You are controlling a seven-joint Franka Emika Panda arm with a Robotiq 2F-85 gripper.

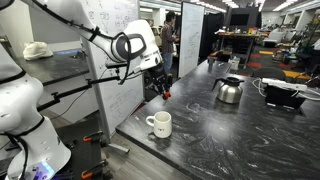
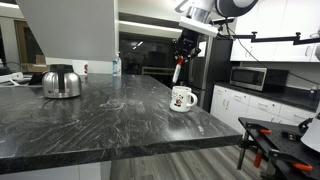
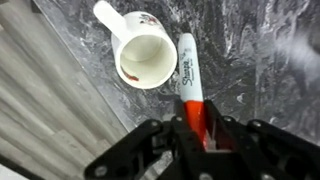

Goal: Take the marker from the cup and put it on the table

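Note:
My gripper [image 3: 197,125] is shut on the red end of a marker [image 3: 188,70], a Sharpie with a white-grey barrel that hangs down from the jaws. In both exterior views the gripper [image 1: 160,86] [image 2: 182,52] holds the marker [image 1: 166,94] [image 2: 178,70] in the air, above and a little behind the white mug [image 1: 160,124] [image 2: 182,98]. In the wrist view the mug [image 3: 143,55] is empty, upright, its handle pointing up-left, beside the marker's barrel. The dark marbled table [image 1: 230,140] [image 2: 90,120] [image 3: 250,60] lies below.
A shiny steel kettle [image 1: 229,89] [image 2: 61,81] stands further along the table. A black device with cables [image 1: 283,95] sits at the far end. A whiteboard panel [image 1: 105,45] stands by the table's edge near the mug. A microwave [image 2: 252,77] sits on a counter behind.

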